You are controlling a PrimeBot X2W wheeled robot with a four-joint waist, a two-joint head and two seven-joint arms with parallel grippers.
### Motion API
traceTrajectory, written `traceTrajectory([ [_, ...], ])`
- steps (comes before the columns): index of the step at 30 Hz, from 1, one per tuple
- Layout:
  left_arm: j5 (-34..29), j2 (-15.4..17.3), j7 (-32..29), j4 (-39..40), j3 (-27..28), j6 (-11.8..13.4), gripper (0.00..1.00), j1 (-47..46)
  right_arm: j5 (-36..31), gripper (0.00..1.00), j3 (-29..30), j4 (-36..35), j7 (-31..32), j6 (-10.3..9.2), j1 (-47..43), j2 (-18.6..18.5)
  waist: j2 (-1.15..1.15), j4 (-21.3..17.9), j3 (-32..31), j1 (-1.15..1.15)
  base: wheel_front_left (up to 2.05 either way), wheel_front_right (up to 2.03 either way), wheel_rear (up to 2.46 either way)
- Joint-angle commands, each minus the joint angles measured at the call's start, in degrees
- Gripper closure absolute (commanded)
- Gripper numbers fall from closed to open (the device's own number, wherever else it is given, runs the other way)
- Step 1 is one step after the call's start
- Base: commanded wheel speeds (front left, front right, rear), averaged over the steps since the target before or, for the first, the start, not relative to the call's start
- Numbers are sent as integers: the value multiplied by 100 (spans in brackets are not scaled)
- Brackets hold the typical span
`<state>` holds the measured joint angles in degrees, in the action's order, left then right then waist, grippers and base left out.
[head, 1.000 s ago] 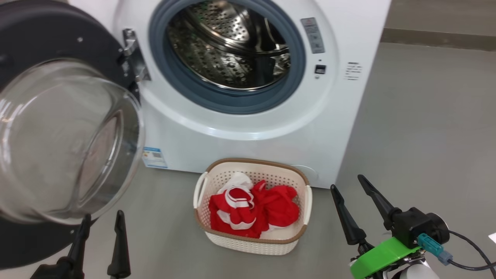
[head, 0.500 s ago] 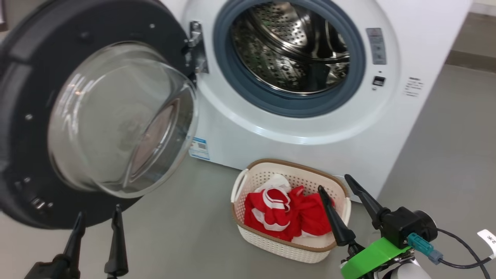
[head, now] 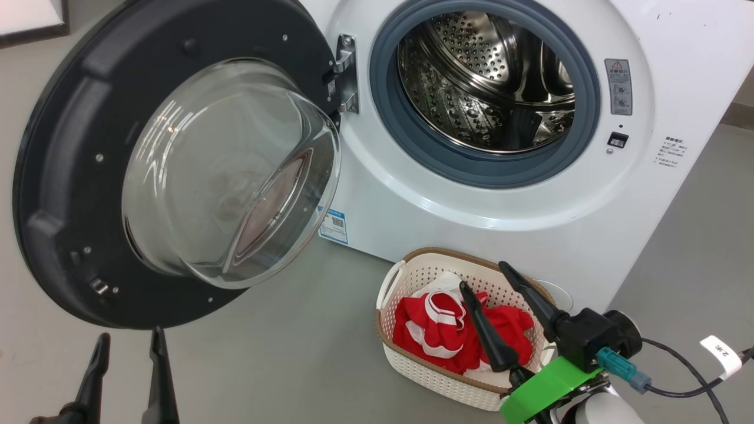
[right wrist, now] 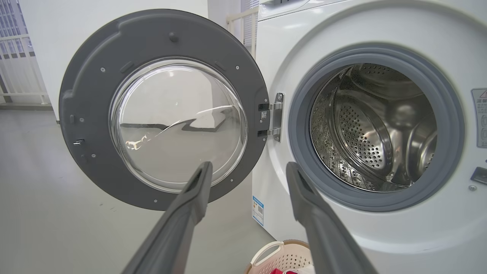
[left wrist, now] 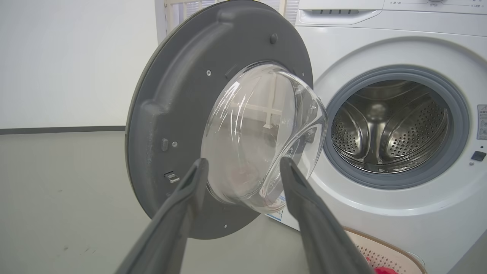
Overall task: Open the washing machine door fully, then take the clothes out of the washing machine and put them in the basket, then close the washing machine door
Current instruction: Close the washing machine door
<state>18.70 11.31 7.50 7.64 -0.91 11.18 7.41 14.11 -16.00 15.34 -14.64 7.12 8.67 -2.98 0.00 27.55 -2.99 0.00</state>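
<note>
Left gripper (head: 129, 337): lower left of the head view, two dark fingers apart with nothing between them; in the left wrist view they frame the door's glass without touching it.
Right gripper (head: 483, 275): lower right of the head view, fingers spread wide and holding nothing, raised in front of the basket. I cannot tell whether it stands over the basket or nearer the camera.
Basket (head: 436, 377): on the grey floor (head: 283, 353) at lower centre-right, just in front of the machine's lower front panel.
Clothes (head: 433, 333): red garments with white trim heaped inside the basket, a pale piece showing at the back of the heap.
Washing machine door (head: 70, 147): left half of the head view, swung far out on its hinge, its inner face and bulging glass bowl (head: 224, 171) turned towards the camera.
Washing machine (head: 412, 224): upper right, mouth uncovered, grey rubber ring (head: 483, 174) fully exposed.
Drum (head: 483, 100): bare perforated steel in all three views; no cloth can be seen in it.
Done, by my reading: door opened fully; clothes taken out and put in the basket.
Left: closing the door, which is not yet begun; neither gripper touches it.
</note>
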Motion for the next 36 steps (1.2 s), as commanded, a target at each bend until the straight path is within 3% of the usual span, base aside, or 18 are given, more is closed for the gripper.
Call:
traceTrajectory([
  [1, -11, 79, 58, 190, 233, 50, 0, -73, 27, 0, -160, -103, -36, 36, 241, 11, 0, 3, 4, 0, 0, 0, 0],
  [10, 28, 88, 102, 229, 253, 91, 0, -35, 38, 0, -264, -30, -36, 36, 321, 11, 0, 5, 17, 0, 0, 0, 0],
  [12, 43, 87, 100, 225, 247, 90, 62, -32, 39, 0, -260, -26, -36, 36, 322, 11, 0, 2, 19, 0, 0, 0, 0],
  [13, 51, 85, 97, 222, 242, 90, 86, -32, 40, 0, -257, -25, -36, 36, 318, 11, 0, 1, 19, 0, 0, 0, 0],
  [14, 57, 83, 95, 218, 238, 92, 100, -34, 38, 0, -252, -24, -36, 36, 313, 11, 0, 0, 22, 0, 0, 0, 0],
  [25, 55, 166, 244, 267, 405, 213, 100, -457, 11, 0, -202, 39, -36, 36, 288, 11, 0, 4, 78, 0, 0, 0, 0],
  [36, 207, 648, 390, -119, 890, 180, 100, -1899, -14, 0, -151, 123, -36, 36, 272, 11, 0, -64, 83, 0, 0, 0, 0],
])
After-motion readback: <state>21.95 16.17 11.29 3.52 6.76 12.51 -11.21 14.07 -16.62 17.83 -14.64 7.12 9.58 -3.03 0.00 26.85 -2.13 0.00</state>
